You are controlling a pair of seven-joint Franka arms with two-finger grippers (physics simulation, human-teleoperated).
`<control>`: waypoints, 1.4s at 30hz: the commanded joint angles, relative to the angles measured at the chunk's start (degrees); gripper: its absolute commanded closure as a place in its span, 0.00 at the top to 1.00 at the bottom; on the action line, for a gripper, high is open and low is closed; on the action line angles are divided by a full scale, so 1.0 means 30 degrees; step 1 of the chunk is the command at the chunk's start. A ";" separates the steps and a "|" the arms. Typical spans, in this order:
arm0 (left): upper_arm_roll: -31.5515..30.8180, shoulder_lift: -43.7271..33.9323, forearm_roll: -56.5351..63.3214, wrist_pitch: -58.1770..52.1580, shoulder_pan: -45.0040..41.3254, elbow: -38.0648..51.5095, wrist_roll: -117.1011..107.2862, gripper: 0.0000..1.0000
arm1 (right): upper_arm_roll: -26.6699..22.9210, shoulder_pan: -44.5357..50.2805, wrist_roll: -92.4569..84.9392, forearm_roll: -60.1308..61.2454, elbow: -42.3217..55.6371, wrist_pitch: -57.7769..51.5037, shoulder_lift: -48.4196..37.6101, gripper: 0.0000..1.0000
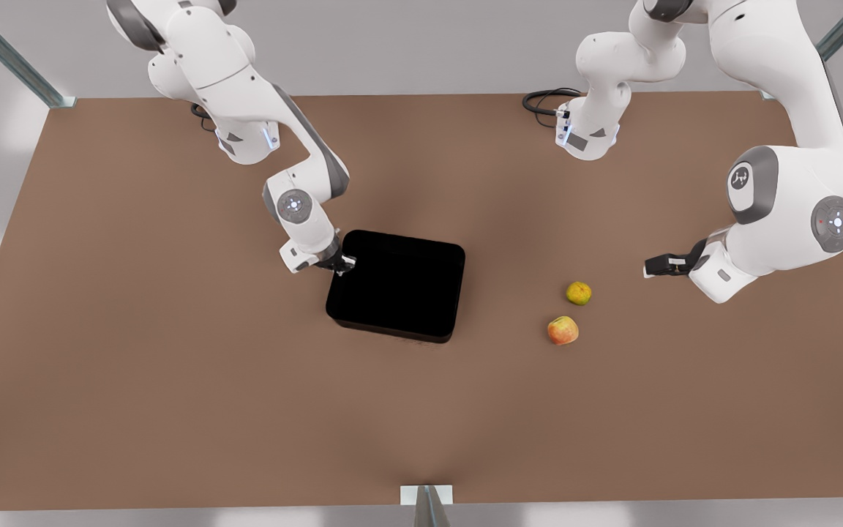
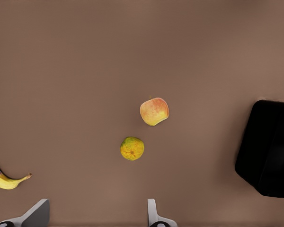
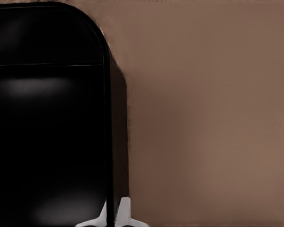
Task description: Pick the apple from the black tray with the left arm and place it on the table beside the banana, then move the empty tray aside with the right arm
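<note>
Nearest, apple resting on tabletop. Right claw pinched on black tray rim: stiff, light, likely slides. Left claw spread wide, empty.

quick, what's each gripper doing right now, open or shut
Left gripper: jaws open, holding nothing, hovering near the apple.
Right gripper: jaws shut on the black tray rim.

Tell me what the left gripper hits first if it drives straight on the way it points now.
Probably the table itself. The left gripper, open, aims down just short of the yellow-green fruit, with the apple beyond it. Depth is unclear; a slanted path might graze the fruit. The right gripper is clamped on the black tray rim.
</note>
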 commanded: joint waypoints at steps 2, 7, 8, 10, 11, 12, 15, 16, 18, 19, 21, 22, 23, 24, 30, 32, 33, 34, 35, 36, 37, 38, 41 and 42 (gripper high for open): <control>0.0010 -0.0020 0.0033 -0.0014 0.0002 0.0008 0.0585 1.00 | -0.0008 -0.0092 -0.0431 -0.0097 0.0116 -0.1161 -0.0620 0.14; 0.0010 -0.0020 0.0033 -0.0014 0.0002 0.0008 0.0585 1.00 | -0.0534 -0.0560 -0.2481 -0.0068 0.0614 -0.3971 -0.2611 0.13; 0.0010 -0.0020 0.0033 -0.0014 -0.0028 0.0008 0.0556 1.00 | -0.0769 -0.0911 -0.3419 -0.0097 0.0614 -0.4500 -0.3168 0.13; 0.0010 -0.0020 0.0004 -0.0014 -0.0028 0.0008 0.0555 1.00 | -0.0945 -0.1732 -0.5353 -0.0097 0.0790 -0.5584 -0.3988 0.13; -0.0019 -0.0020 0.0033 -0.0014 -0.0028 0.0008 0.0555 1.00 | -0.1033 -0.1966 -0.6231 -0.0097 0.0819 -0.5877 -0.4223 0.12; -0.0019 -0.0020 0.0033 -0.0014 -0.0028 0.0008 0.0526 1.00 | -0.1267 -0.2172 -0.7079 -0.0126 0.1023 -0.6460 -0.4399 0.12; 0.0010 -0.0020 0.0033 -0.0014 -0.0028 0.0008 0.0526 1.00 | -0.3786 -0.2172 -1.0860 -0.0156 0.2664 -0.9363 -0.4634 0.12; 0.0010 -0.0020 0.0033 -0.0014 -0.0028 0.0008 0.0527 1.00 | -0.4694 -0.2172 -1.2207 -0.0156 0.3074 -0.9979 -0.4634 0.12; -0.0019 -0.0020 0.0033 -0.0014 -0.0028 -0.0021 0.0555 1.00 | -0.6364 -0.2172 -1.4523 -0.0946 0.3778 -1.0067 -0.4605 0.12; -0.0019 -0.0020 0.0033 -0.0014 -0.0028 -0.0021 0.0556 1.00 | -0.6979 -0.2172 -1.5548 -0.1093 0.4100 -1.0155 -0.4546 0.12; -0.0019 -0.0020 0.0033 -0.0014 -0.0028 -0.0021 0.0556 1.00 | -0.7860 -0.2874 -1.7891 -0.1503 0.4803 -1.0155 -0.4312 0.11; -0.0019 -0.0020 0.0033 -0.0014 -0.0028 -0.0021 0.0556 1.00 | -0.7860 -0.3577 -1.9034 -0.1503 0.5037 -1.0126 -0.4136 0.11; -0.0019 -0.0020 0.0033 -0.0014 -0.0028 -0.0021 0.0556 1.00 | -0.7860 -0.4280 -2.0148 -0.1503 0.5214 -1.0126 -0.3989 0.11; -0.0019 -0.0020 0.0033 -0.0014 -0.0028 -0.0021 0.0526 1.00 | -0.7889 -0.4778 -2.0822 -0.1503 0.5214 -1.0126 -0.3960 0.11; -0.0019 -0.0020 0.0033 -0.0014 -0.0086 0.0008 0.0263 1.00 | -0.7918 -0.6331 -2.2112 -0.1328 0.5214 -0.9365 -0.2674 0.11; -0.0019 -0.0020 0.0033 -0.0014 -0.0086 -0.0021 0.0058 1.00 | -0.7918 -0.6595 -2.2112 -0.1240 0.5214 -0.8691 -0.1881 0.11; -0.0019 -0.0020 0.0033 -0.0014 -0.0086 -0.0021 0.0058 1.00 | -0.7918 -0.6625 -2.2171 -0.1211 0.5214 -0.8222 -0.1470 0.11; -0.0019 -0.0020 0.0033 -0.0014 -0.0086 -0.0021 0.0028 1.00 | -0.7918 -0.6625 -2.2200 -0.1210 0.5214 -0.8164 -0.1206 0.11; -0.0019 -0.0020 0.0033 -0.0014 -0.0086 -0.0021 0.0028 1.00 | -0.7918 -0.6713 -2.2200 -0.1239 0.5243 -0.7811 -0.0797 0.11; -0.0019 -0.0020 0.0033 -0.0014 -0.0086 -0.0021 0.0028 1.00 | -0.7918 -0.6742 -2.2200 -0.1240 0.5272 -0.7753 -0.0474 0.11; -0.0048 0.0038 0.0062 0.0044 -0.0174 0.0037 -0.0294 1.00 | -0.7918 -0.6742 -2.2229 -0.1240 0.5272 -0.7226 -0.0182 0.11; -0.0078 0.0039 0.0091 0.0073 -0.0174 0.0038 -0.0294 1.00 | -0.7918 -0.6772 -2.2376 -0.1240 0.5272 -0.7108 0.0024 0.11; -0.0078 0.0009 0.0062 0.0132 -0.0174 0.0155 -0.0177 1.00 | -0.7889 -0.6772 -2.2435 -0.1240 0.5653 -0.7079 0.0727 0.12; -0.0078 0.0009 0.0062 0.0103 -0.0174 0.0155 -0.0119 1.00 | -0.7889 -0.6772 -2.2464 -0.1240 0.5682 -0.7079 0.0786 0.14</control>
